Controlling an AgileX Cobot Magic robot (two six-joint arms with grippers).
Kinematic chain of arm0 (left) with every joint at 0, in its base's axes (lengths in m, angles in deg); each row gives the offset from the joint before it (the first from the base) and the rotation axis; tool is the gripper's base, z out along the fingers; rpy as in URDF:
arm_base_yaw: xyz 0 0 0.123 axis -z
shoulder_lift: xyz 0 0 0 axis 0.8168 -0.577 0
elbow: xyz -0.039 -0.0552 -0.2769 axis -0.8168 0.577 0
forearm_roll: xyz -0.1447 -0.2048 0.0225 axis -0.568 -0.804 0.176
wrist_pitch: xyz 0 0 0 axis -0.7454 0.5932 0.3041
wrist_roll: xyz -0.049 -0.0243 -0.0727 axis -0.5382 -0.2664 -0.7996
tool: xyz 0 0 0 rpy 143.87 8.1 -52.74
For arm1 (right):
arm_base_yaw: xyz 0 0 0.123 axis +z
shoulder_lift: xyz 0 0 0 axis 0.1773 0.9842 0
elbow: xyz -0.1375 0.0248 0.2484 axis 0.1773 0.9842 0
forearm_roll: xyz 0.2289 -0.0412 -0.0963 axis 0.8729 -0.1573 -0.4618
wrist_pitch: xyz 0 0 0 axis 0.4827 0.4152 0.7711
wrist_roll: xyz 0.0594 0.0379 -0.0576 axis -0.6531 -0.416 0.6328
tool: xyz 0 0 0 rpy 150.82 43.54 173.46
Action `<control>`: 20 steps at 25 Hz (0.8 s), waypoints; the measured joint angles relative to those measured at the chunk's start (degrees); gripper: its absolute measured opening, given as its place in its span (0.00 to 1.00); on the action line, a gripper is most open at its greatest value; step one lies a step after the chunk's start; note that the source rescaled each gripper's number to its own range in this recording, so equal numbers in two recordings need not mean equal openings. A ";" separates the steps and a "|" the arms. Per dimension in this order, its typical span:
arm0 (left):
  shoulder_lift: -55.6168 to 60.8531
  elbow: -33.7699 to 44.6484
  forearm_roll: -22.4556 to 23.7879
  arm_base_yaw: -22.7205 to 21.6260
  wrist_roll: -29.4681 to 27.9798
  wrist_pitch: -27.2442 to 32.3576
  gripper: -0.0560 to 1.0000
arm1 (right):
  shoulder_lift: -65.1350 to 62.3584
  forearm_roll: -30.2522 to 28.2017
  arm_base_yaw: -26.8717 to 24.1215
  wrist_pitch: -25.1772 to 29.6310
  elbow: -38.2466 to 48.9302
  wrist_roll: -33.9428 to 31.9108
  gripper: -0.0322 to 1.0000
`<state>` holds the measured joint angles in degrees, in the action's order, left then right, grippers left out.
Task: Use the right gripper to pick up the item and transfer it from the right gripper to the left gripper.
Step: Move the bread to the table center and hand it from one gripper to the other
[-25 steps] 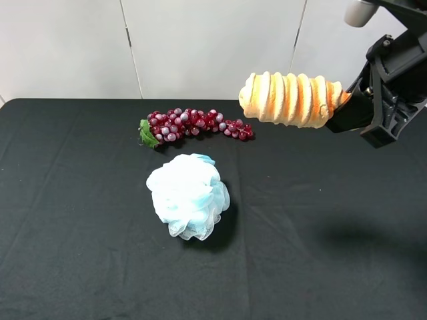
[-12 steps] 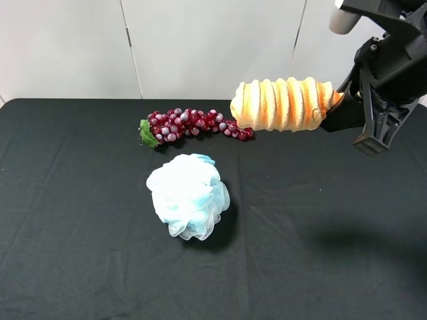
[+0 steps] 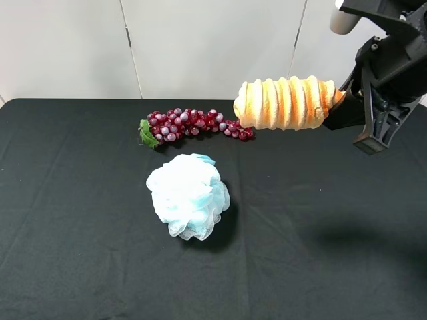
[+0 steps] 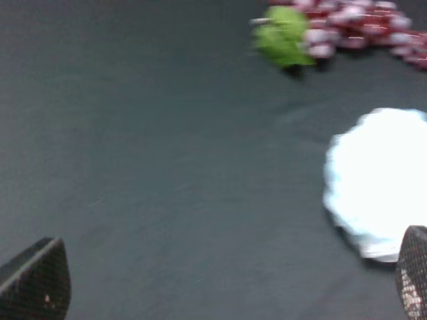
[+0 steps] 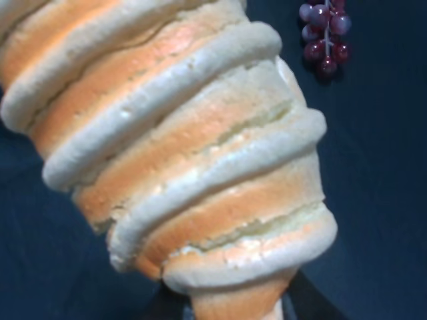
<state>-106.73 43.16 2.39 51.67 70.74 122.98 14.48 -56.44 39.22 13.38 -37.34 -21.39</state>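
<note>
1 bread loaf [image 3: 283,103]: held level above the worktop [image 3: 80,253], its right end clamped in the right end effector [image 3: 335,107], body jutting left.
Left end effector [image 4: 223,287]: fingertips wide apart.

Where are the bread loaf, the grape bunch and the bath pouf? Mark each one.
bread loaf [image 3: 283,103]: exterior high view, middle ridges.
grape bunch [image 3: 193,124]: exterior high view, centre of the cluster.
bath pouf [image 3: 188,195]: exterior high view, centre of the mesh.

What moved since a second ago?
The right claw, still gripping the bread, turned a little, swinging the bread slightly left and leveller. Nothing was let go. The grapes and the sponge ball stayed put.
</note>
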 joint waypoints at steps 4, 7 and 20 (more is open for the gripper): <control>-9.39 -1.86 -10.08 0.08 8.07 -3.79 0.98 | 0.00 0.17 0.00 -0.70 0.00 0.00 0.04; -15.97 -1.98 -18.12 2.42 14.15 -5.94 0.98 | 0.00 0.18 0.00 -1.04 0.00 0.00 0.04; -42.63 -7.65 -44.84 19.38 35.64 -14.48 0.98 | 0.00 0.81 0.00 -2.24 0.00 0.00 0.03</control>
<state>-149.36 35.52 -42.45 71.06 106.38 108.50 14.48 -55.63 39.22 11.15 -37.34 -21.39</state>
